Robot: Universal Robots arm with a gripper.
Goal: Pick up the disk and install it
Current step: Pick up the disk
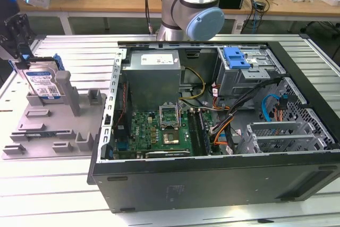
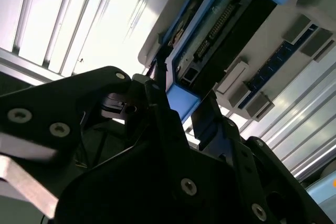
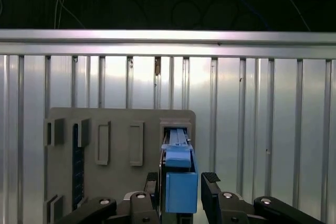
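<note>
The disk (image 1: 43, 82) stands on edge in a slot of the grey fixture (image 1: 48, 131) at the exterior view's left, its white-and-blue label facing the camera. My gripper (image 1: 25, 51) hangs over its top edge. In the first wrist view the disk's blue carrier frame (image 3: 181, 192) sits between the two black fingers (image 3: 211, 179). One finger lies against the frame and a thin gap shows at the other, so the gripper is open around it. The second wrist view shows the disk (image 2: 220, 30) from its connector end, with the gripper (image 2: 181, 103) straddling a blue tab.
An open computer case (image 1: 212, 176) lies on the ribbed metal table (image 1: 53, 195) at the exterior view's right. Inside it are a silver drive cage with a blue clip (image 1: 236, 57), a grey power supply box (image 1: 154, 73) and a motherboard (image 1: 159, 128). The arm's base (image 1: 194, 9) rises behind the case.
</note>
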